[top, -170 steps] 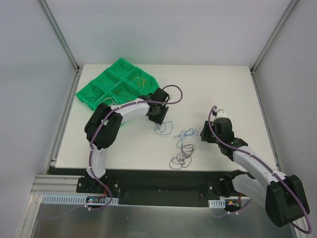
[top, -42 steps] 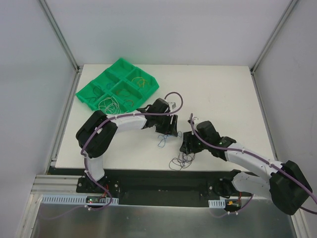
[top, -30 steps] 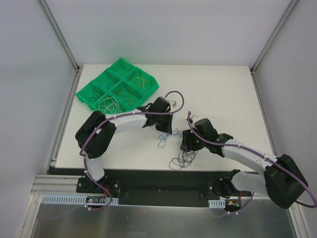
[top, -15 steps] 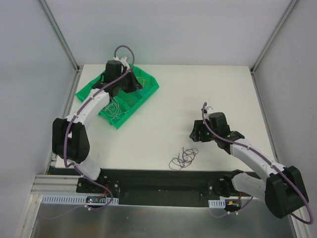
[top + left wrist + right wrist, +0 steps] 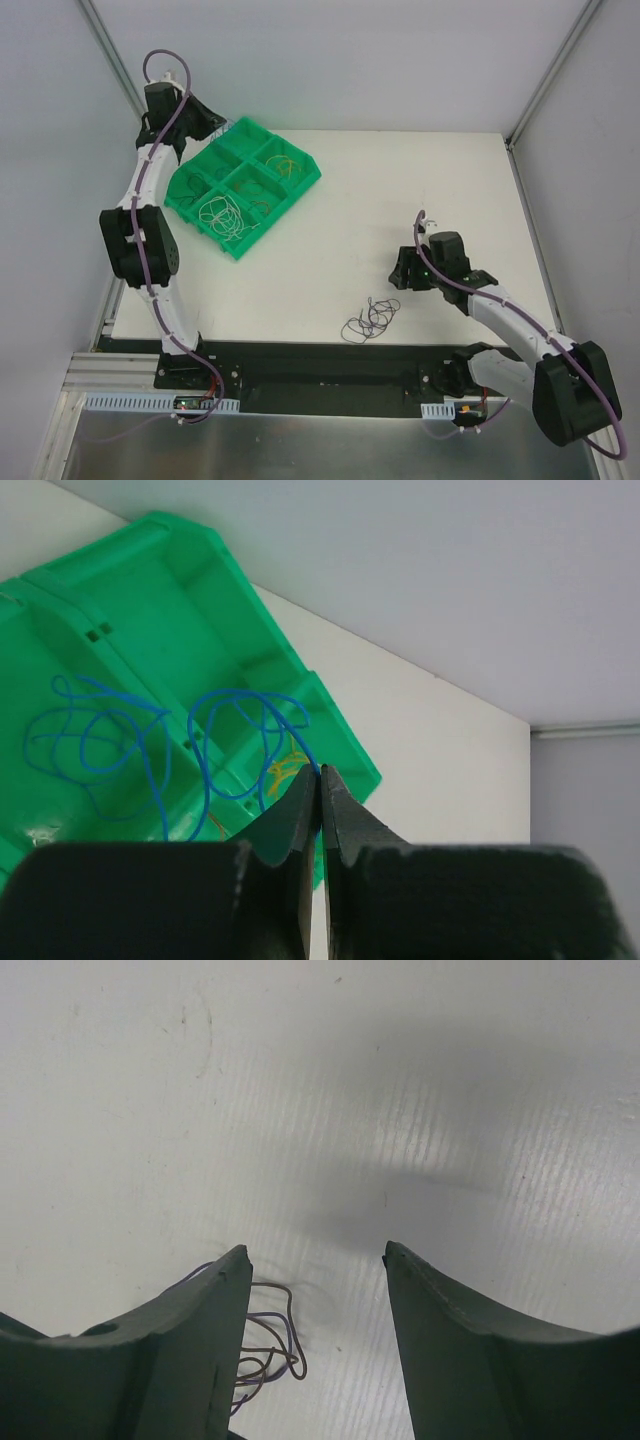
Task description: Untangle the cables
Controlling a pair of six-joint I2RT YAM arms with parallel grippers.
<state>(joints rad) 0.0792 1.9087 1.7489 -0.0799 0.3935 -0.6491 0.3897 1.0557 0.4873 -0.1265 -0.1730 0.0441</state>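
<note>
My left gripper [image 5: 320, 771] is shut on a thin blue cable [image 5: 247, 702]. The cable hangs in loops from its tips into the green tray [image 5: 345, 742] below. In the top view the left gripper [image 5: 215, 124] is raised over the tray's [image 5: 305, 178] back left corner. A small tangle of purple and brown cables [image 5: 369, 319] lies near the table's front edge. My right gripper [image 5: 401, 274] hovers open up and to the right of it, nothing between its fingers. The right wrist view shows the tangle [image 5: 274, 1342] beside the left finger [image 5: 200, 1330].
The tray's compartments hold a white cable bundle [image 5: 222, 212] and a yellow cable [image 5: 286, 164]. Another blue cable loop [image 5: 95, 742] lies in a tray compartment. Metal frame posts [image 5: 120, 70] stand at the table's back corners.
The left arm carried the blue cable from the table's middle to the tray, then rose toward its back left corner. The right gripper drew back right from the tangle.
</note>
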